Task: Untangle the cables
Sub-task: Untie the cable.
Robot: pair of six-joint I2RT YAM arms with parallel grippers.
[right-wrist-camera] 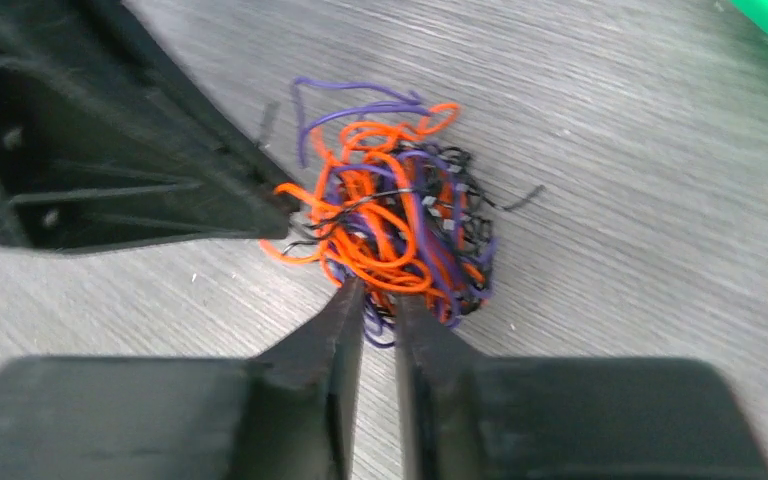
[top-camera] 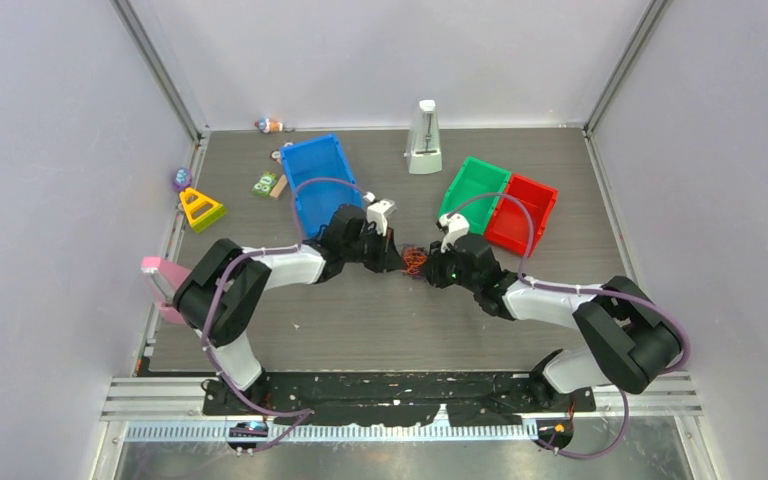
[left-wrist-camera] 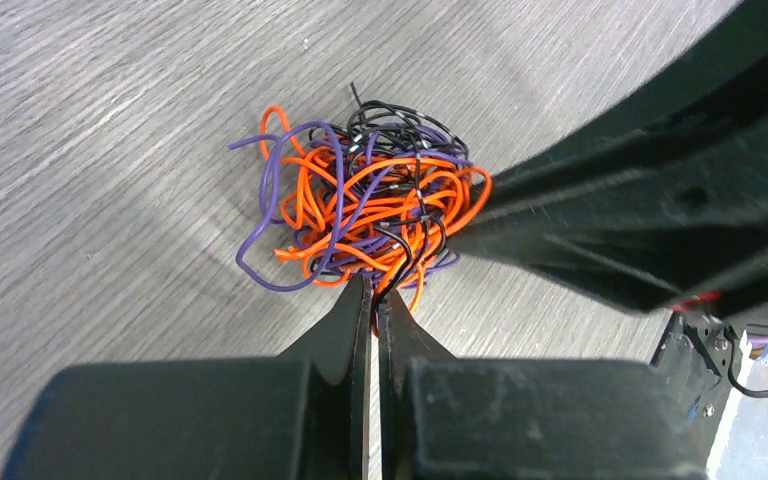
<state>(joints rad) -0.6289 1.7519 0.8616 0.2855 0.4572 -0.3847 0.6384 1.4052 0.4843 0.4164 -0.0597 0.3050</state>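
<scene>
Filling the bottom of the left wrist view, the left jaws are pressed almost together, with orange and black strands running down between their tips. Just beyond them lie the cables point(left-wrist-camera: 370, 205), a tight clump of orange, purple and black wire resting on the grey bench point(left-wrist-camera: 110, 150).

In the right wrist view the right jaws stand a narrow slit apart at the opposite edge of the cables point(right-wrist-camera: 400, 225), with orange and purple loops at their mouth. Whether they grip any strand cannot be told.

From above, the cables point(top-camera: 415, 262) sit mid-bench between the two arms, nearer than the blue bin point(top-camera: 318, 180) and the green bin point(top-camera: 475, 190). The left arm point(top-camera: 290, 265) and right arm point(top-camera: 540, 295) each reach forward and inward from the near edge, wrists low, tips facing each other across the tangle.

This looks like the taking-hold step, with nothing teased loose. The next move probably calls for a firm pinch on both sides, then a slow pull apart, since thin strands may slip or tighten the knot.
</scene>
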